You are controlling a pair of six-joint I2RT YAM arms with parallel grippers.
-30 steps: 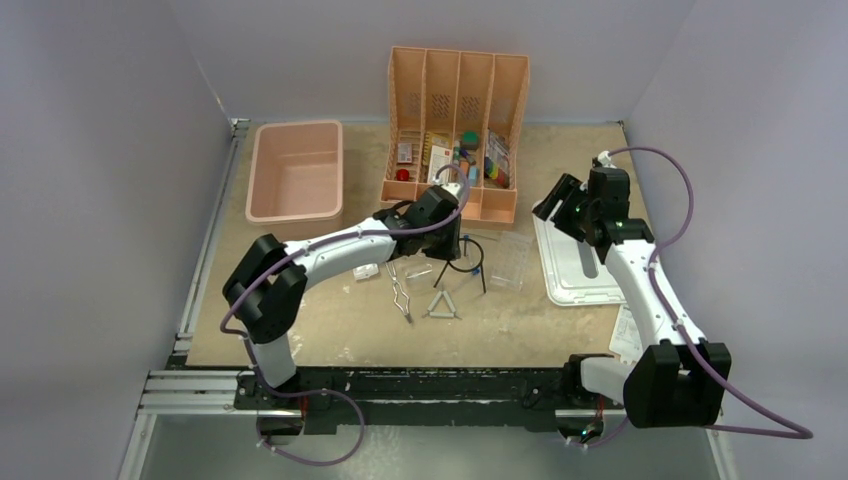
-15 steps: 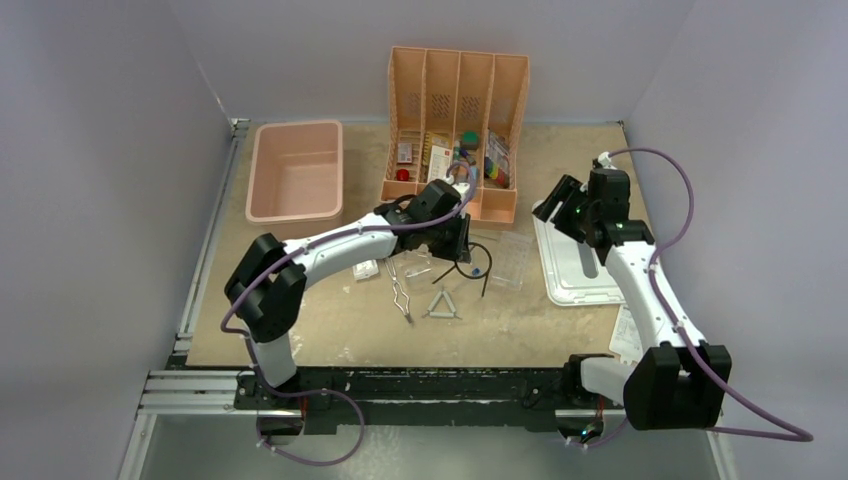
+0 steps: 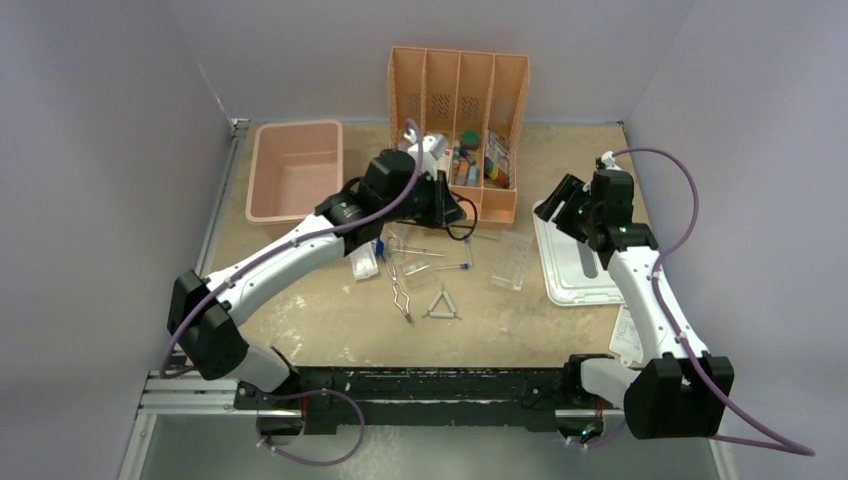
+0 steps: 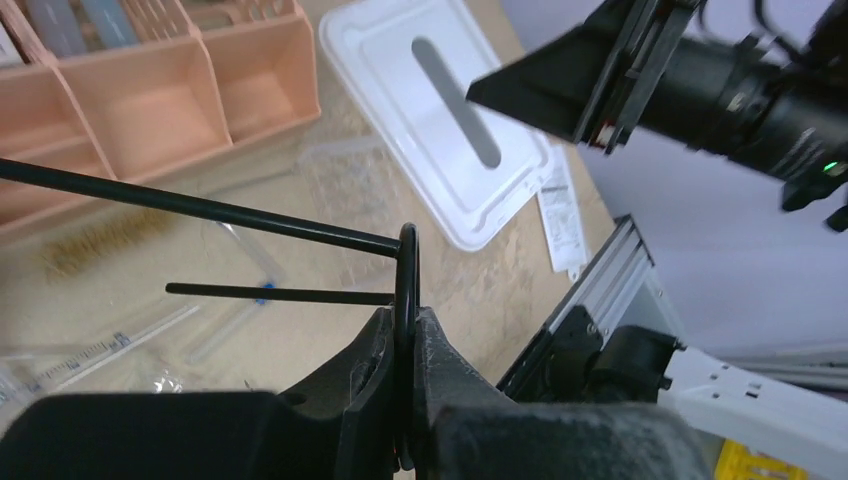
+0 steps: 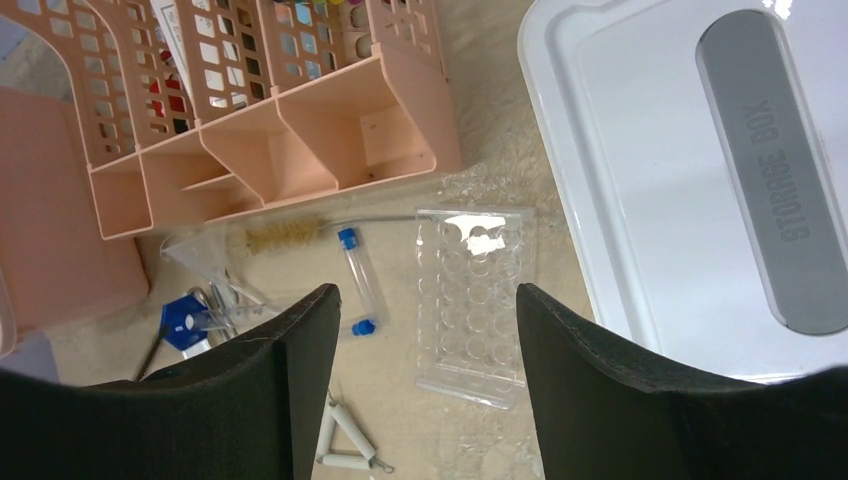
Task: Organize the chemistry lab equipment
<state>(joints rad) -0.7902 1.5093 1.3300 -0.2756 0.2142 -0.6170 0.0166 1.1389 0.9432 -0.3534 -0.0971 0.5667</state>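
Since a second ago the left arm has swung up and toward the far side, carrying the black wire ring tripod (image 4: 407, 262) off the middle of the counter (image 3: 330, 320). The left hand (image 4: 405, 335) has pinched down on it over that time. The right arm has hardly stirred.

The left hand's jaws are now almost fully closed on the tripod's thin ring, which stands up between the fingertips. The legs run out sideways and hang in the air. From above we see the tripod clear of the counter, just at the near edge of the orange divider (image 3: 455, 100).

We judge the step in hand to be carrying the tripod to its place, perhaps the pink bin (image 3: 295, 170) at far left. To do it well, we should keep the pinch firm, since a thin wire can pivot between flat pads. We should also hold it high enough for the legs to pass the divider wall and the bin rim.

Below and nearer lie the metal tongs (image 3: 400, 290) and the white triangle (image 3: 442, 307), with thin blue-capped tubes (image 5: 358, 275) between them and the divider. The clear plastic tube rack (image 5: 475, 300) lies to the right.

The right hand (image 5: 425, 300) hovers partly open, holding nothing, above the rack and the white lid (image 5: 700, 150).
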